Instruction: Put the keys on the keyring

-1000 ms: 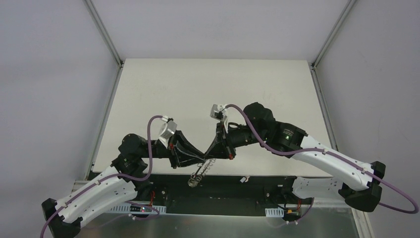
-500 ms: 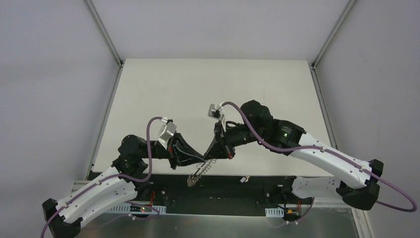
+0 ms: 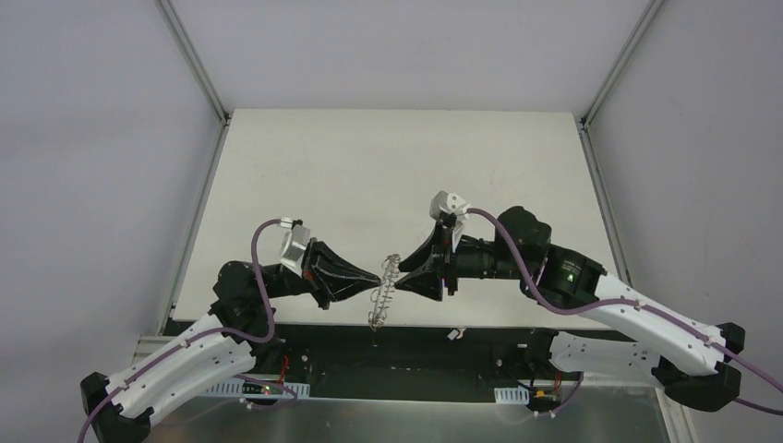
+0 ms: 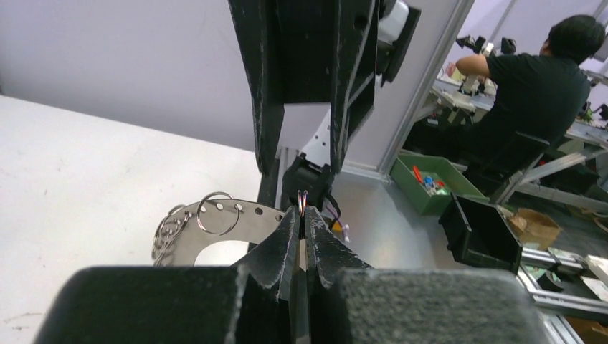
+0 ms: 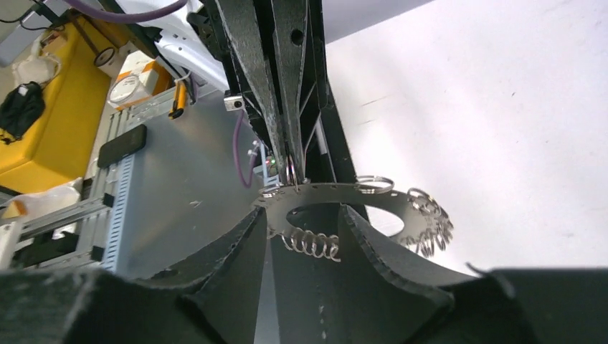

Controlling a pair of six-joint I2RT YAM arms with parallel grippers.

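Observation:
The keyring point(image 3: 381, 297), a flat silvery ring with holes round its rim and many thin wire loops, hangs on edge between the two gripper tips near the table's front edge. My left gripper point(image 3: 377, 277) point(image 4: 302, 215) is shut on one small wire loop point(image 4: 302, 201) at the keyring's point(image 4: 251, 218) rim. My right gripper point(image 3: 403, 272) point(image 5: 307, 222) faces it, open, with a stretch of the keyring point(image 5: 323, 192) and a row of loops point(image 5: 312, 244) between its fingers. The keys do not show in any view.
The white table point(image 3: 397, 175) stretches away behind both arms. Both grippers hang well above it, a little back from its front edge. Grey walls and metal posts point(image 3: 194, 65) close in the sides.
The right gripper has opened and its arm has pulled back to the right. The left gripper has shut. The keyring now hangs higher, straight down between the tips.

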